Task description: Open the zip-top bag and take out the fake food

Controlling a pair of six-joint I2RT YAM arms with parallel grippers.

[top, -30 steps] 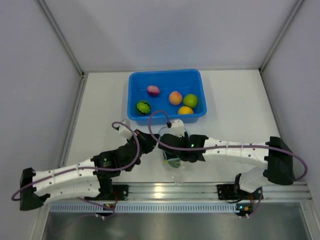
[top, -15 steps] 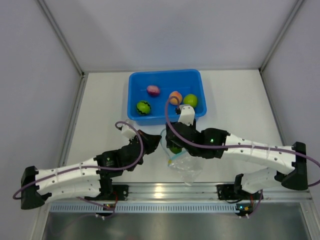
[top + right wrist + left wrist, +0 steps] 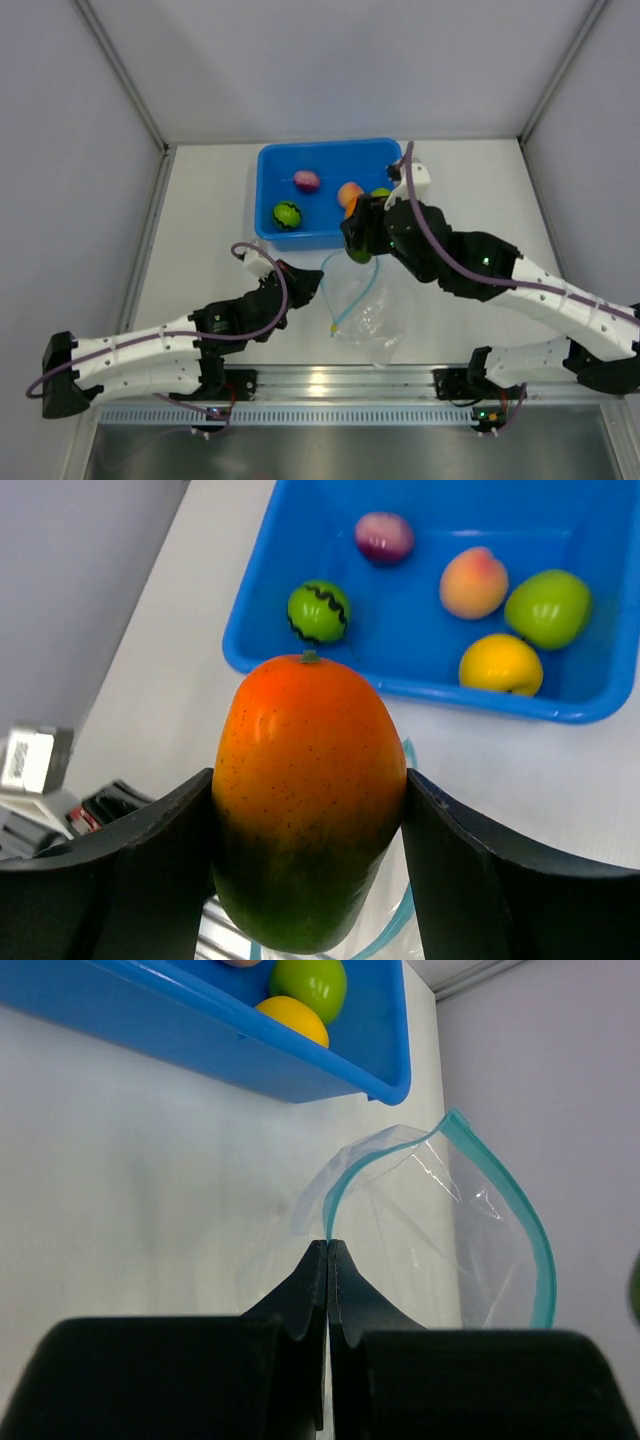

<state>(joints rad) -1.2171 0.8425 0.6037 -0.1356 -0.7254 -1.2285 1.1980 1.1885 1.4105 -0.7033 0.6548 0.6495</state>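
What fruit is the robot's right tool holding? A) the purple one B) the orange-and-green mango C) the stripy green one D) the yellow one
B: in the right wrist view the orange-and-green mango sits squeezed between the right tool's fingers, while the stripy, yellow and purple ones lie in the blue tub.

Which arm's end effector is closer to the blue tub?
The right end effector holds a fruit at the edge of the blue tub. The left end effector pinches the zip-top bag, farther back.

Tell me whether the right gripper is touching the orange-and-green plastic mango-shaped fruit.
Touching. The right wrist view shows the right gripper with both black fingers pressed flush against the orange-and-green plastic fruit, no gap.
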